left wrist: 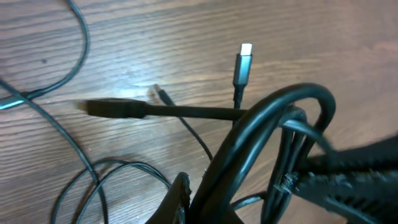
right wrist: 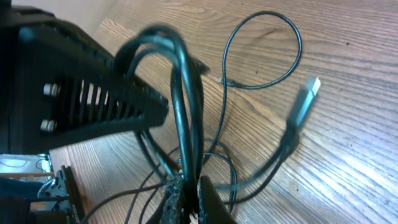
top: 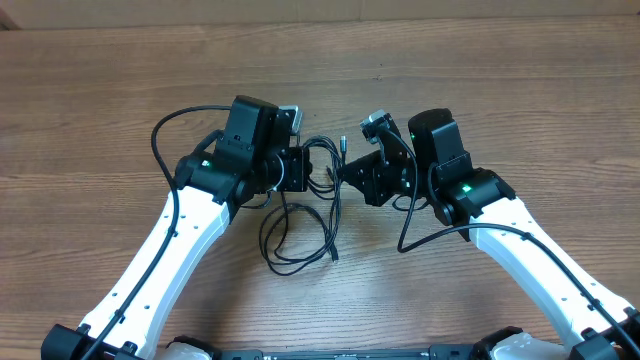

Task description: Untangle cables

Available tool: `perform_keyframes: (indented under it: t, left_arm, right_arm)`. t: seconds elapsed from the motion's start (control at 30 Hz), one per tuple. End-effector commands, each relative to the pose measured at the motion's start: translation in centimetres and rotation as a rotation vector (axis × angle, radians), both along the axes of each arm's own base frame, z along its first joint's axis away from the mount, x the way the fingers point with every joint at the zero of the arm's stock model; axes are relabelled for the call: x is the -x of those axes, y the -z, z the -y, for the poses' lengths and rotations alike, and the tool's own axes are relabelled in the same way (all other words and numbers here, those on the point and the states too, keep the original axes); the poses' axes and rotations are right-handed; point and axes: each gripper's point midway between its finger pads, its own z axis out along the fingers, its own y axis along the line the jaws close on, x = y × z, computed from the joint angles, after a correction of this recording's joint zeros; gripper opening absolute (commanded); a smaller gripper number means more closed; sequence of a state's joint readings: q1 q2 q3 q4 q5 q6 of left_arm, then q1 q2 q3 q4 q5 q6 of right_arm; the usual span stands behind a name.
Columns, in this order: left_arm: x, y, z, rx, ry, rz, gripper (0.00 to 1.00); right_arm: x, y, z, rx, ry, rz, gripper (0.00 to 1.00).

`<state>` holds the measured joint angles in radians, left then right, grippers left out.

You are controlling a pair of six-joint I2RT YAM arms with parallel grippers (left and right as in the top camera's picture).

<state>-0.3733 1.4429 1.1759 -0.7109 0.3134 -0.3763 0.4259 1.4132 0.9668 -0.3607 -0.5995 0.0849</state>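
Observation:
The cables (top: 300, 240) are thin black cords, bunched between my two grippers and trailing in loops toward the table's front edge. My left gripper (top: 305, 170) and right gripper (top: 345, 172) face each other, a short gap apart. In the left wrist view the left gripper (left wrist: 205, 194) is shut on a bent loop of cable (left wrist: 261, 118), with a silver-tipped plug (left wrist: 244, 62) lying beyond it. In the right wrist view the right gripper (right wrist: 191, 184) is shut on upright strands of cable (right wrist: 186, 106), and another plug (right wrist: 305, 102) hangs blurred to the right.
The wooden table (top: 520, 80) bears nothing but the cords and both arms. The right gripper's body (left wrist: 354, 168) fills the lower right of the left wrist view. The left gripper's black body (right wrist: 81, 106) fills the left of the right wrist view.

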Motion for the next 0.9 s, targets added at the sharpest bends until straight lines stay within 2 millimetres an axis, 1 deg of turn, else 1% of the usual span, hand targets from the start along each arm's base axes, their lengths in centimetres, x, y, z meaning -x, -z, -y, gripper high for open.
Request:
perform_keyframes:
  t: [0.0,0.23,0.4,0.53,0.6,0.63,0.7,0.73,0.8,0.87]
  left_arm:
    - [-1.5,-0.7,-1.9,-0.041,-0.132,0.032,0.04]
    - [-1.9,-0.5,-2.7,-0.047,-0.227,0.015,0.04]
    - [-2.0,-0.5,-2.9,-0.037,-0.263,0.002,0.05]
    - [-1.9,-0.5,-2.9,-0.041,-0.263,0.002,0.04]
    - [-1.7,-0.5,-2.6,-0.043,-0.222,0.006,0.04]
    - [-1.6,-0.5,-2.3,-0.042,-0.18,0.014,0.04]
    - [-1.1,-0.7,-1.3,-0.04,-0.058,0.042,0.04]
    - [-0.7,-0.8,-0.8,-0.038,0.01,0.058,0.04]
    - [0.0,-0.9,0.0,-0.034,0.133,0.083,0.04]
    - [0.6,-0.8,0.2,-0.044,0.187,0.088,0.04]
  right_arm:
    - [0.2,0.2,0.0,0.003,-0.009,-0.006,0.04]
    - [0.3,0.2,0.0,0.003,-0.011,-0.009,0.04]
    - [0.4,0.3,0.0,0.006,-0.011,-0.015,0.04]
    - [0.4,0.4,0.1,0.008,-0.01,-0.019,0.04]
    - [0.4,0.4,0.1,0.008,-0.01,-0.018,0.04]
    - [0.4,0.4,0.1,0.008,-0.009,-0.017,0.07]
    - [0.3,0.4,0.1,0.01,-0.008,-0.015,0.29]
    - [0.2,0.4,0.1,0.012,-0.004,-0.011,0.34]
    - [-0.1,0.5,0.4,0.027,0.014,0.003,0.38]
    - [-0.6,0.6,0.6,0.044,0.035,0.018,0.42]
